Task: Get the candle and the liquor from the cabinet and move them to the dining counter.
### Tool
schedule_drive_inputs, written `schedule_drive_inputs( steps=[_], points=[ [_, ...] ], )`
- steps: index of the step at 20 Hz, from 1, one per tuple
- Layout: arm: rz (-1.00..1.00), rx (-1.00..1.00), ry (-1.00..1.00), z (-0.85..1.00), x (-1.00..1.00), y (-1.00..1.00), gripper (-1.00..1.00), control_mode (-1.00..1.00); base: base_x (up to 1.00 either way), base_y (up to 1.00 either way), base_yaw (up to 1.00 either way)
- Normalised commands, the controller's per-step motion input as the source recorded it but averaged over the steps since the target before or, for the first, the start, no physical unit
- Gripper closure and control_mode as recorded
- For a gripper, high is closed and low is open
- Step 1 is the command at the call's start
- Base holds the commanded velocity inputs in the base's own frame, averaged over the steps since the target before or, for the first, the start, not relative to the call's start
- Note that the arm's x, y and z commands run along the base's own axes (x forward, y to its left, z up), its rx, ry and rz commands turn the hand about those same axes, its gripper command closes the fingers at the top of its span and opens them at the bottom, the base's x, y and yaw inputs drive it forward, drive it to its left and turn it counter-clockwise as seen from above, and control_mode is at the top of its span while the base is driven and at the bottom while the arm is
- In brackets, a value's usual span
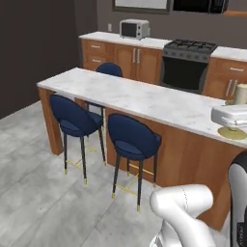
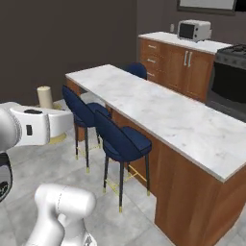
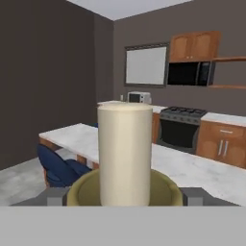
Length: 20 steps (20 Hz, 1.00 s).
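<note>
I hold the candle (image 3: 125,153), a pale cream pillar on a round olive-gold base, upright in my gripper (image 3: 125,197), which is shut on its base. In the left base view the candle (image 1: 241,94) and my gripper (image 1: 230,126) are in front of the right end of the dining counter (image 1: 135,96). In the right base view the candle (image 2: 45,97) shows at the far left, apart from the dining counter (image 2: 158,110). The long white marble dining counter (image 3: 187,168) lies ahead, beyond the candle. The liquor is out of view.
Navy stools (image 1: 132,140) (image 1: 75,120) stand along the counter's near side, and one (image 1: 110,70) behind it. Against the far wall are low wooden cabinets, a toaster oven (image 1: 133,29) and a black stove (image 1: 185,65). A wooden wall cabinet (image 3: 194,45) hangs above a microwave (image 3: 190,73).
</note>
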Motion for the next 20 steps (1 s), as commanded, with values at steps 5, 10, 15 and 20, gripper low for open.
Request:
schedule_drive_inputs(
  steps=[5, 10, 15, 20],
  points=[
    [0.00, 0.00, 0.00, 0.00, 0.00, 0.00, 1.00, 1.00, 0.79, -0.12, 0.27],
    [0.00, 0.00, 0.00, 0.00, 0.00, 0.00, 1.00, 1.00, 0.72, 0.96, 0.04],
    [0.00, 0.00, 0.00, 0.00, 0.00, 0.00, 1.00, 1.00, 0.67, 0.97, 0.00],
    [0.00, 0.00, 0.00, 0.00, 0.00, 0.00, 1.00, 1.00, 0.83, 0.56, 0.02]
  ],
)
